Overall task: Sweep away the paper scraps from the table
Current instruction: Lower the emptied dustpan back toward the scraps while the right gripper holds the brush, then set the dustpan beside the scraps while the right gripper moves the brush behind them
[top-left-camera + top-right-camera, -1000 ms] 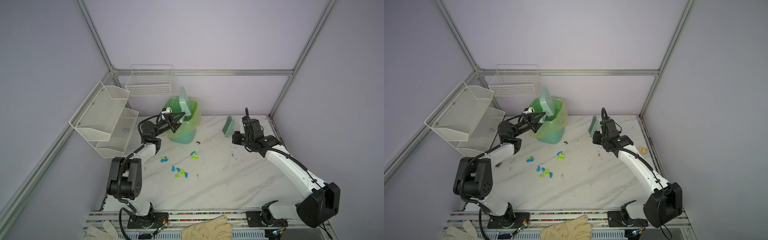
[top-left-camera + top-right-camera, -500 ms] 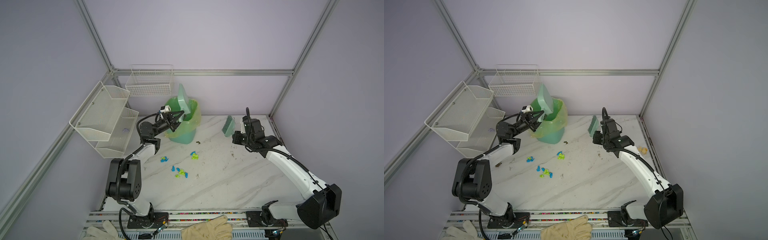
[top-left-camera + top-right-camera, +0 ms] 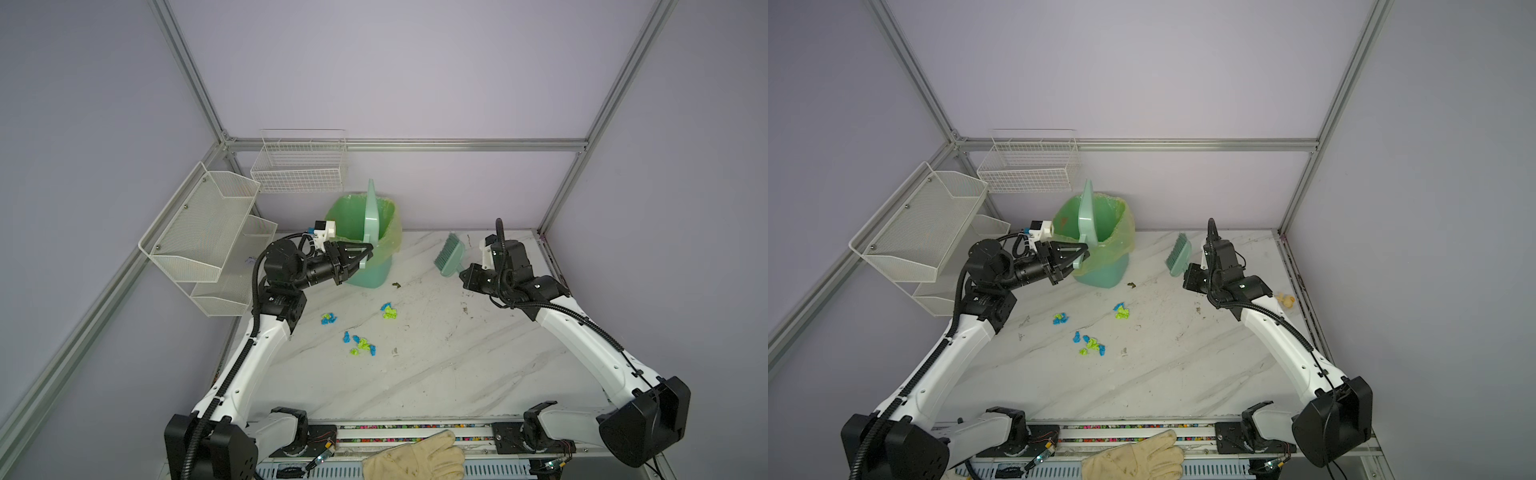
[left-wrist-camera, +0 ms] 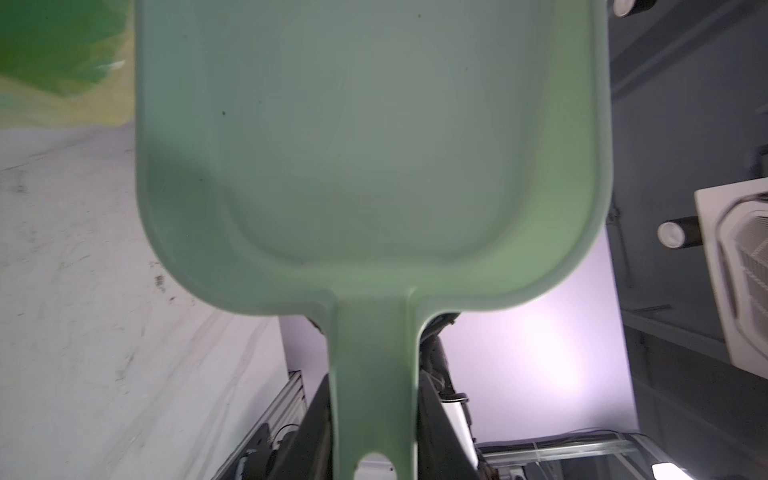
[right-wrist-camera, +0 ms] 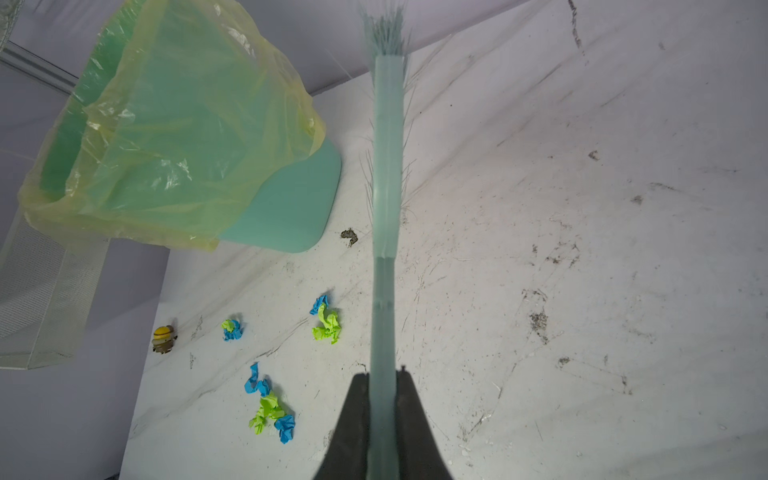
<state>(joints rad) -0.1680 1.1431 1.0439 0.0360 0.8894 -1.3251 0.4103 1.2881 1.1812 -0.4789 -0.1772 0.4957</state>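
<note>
Past second: the dustpan has rolled up onto its edge at the mouth of the bin. Left jaws are pinched narrow on its handle. The pan's inside looks bare in the left wrist view, which reads as a load just tipped.

Right jaws are clamped tight on the brush, unmoved and clear of the scraps.

Paper scraps remain as 3 loose clusters of crumpled blue and lime wads, mid-worktop, in front of the bin. More sweeping due.
</note>
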